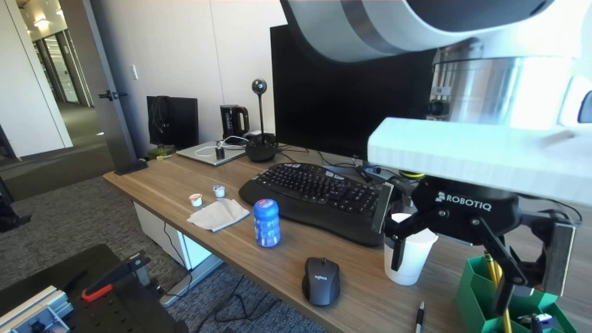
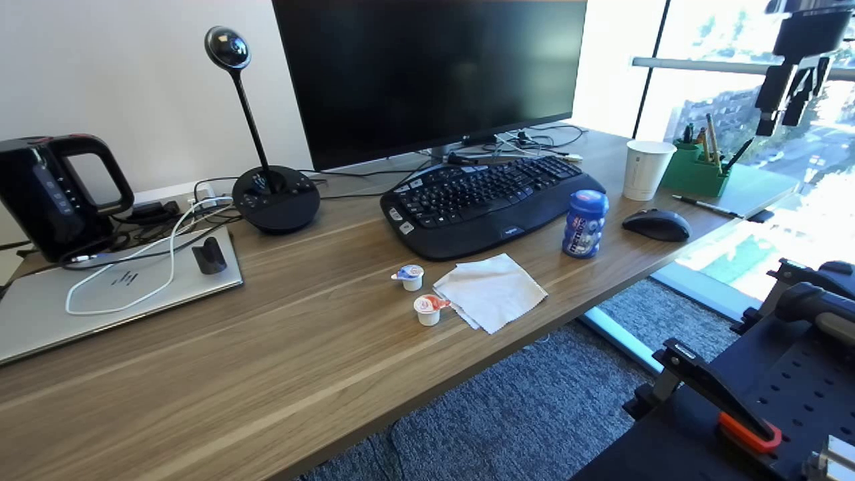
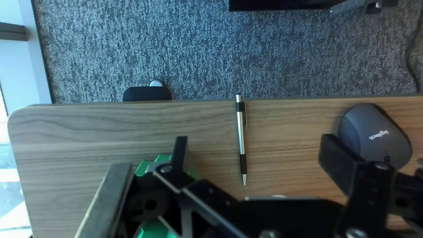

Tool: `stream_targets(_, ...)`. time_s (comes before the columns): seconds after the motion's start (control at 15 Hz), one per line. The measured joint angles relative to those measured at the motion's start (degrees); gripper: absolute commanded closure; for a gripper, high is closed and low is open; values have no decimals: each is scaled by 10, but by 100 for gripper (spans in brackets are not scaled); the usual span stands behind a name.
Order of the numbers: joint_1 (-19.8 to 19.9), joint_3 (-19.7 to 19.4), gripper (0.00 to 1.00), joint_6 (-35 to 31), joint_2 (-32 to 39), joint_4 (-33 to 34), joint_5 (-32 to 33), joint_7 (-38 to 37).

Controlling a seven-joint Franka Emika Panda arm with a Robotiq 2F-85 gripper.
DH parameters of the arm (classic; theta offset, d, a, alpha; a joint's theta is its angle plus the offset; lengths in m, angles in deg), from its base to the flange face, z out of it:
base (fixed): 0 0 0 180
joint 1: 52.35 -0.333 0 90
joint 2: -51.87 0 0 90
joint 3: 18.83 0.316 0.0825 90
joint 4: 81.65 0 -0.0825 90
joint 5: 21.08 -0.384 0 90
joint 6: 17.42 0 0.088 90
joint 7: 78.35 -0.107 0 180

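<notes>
My gripper (image 1: 450,278) is open and empty, held above the desk; it also shows in an exterior view (image 2: 780,123). In the wrist view its fingers (image 3: 253,145) stand wide apart, with a silver and black pen (image 3: 241,132) on the desk below, between them. The pen also lies near the desk edge in both exterior views (image 1: 420,317) (image 2: 707,206). A dark mouse (image 3: 380,137) is below the right finger. A green pen holder (image 3: 155,228) is partly hidden behind the left finger. A white paper cup (image 1: 409,266) stands near the holder (image 2: 695,177).
A black keyboard (image 2: 487,207) lies before a large monitor (image 2: 434,80). A blue bottle (image 2: 585,224), a white cloth (image 2: 491,294) and two small creamer cups (image 2: 413,277) (image 2: 427,310) are along the desk. A webcam stand (image 2: 277,200), laptop (image 2: 133,280) and kettle (image 2: 53,194) stand farther along.
</notes>
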Motion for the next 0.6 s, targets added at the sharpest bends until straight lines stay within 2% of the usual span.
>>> stream_targets(0.6,0,8,0,-50,0,0,0,2)
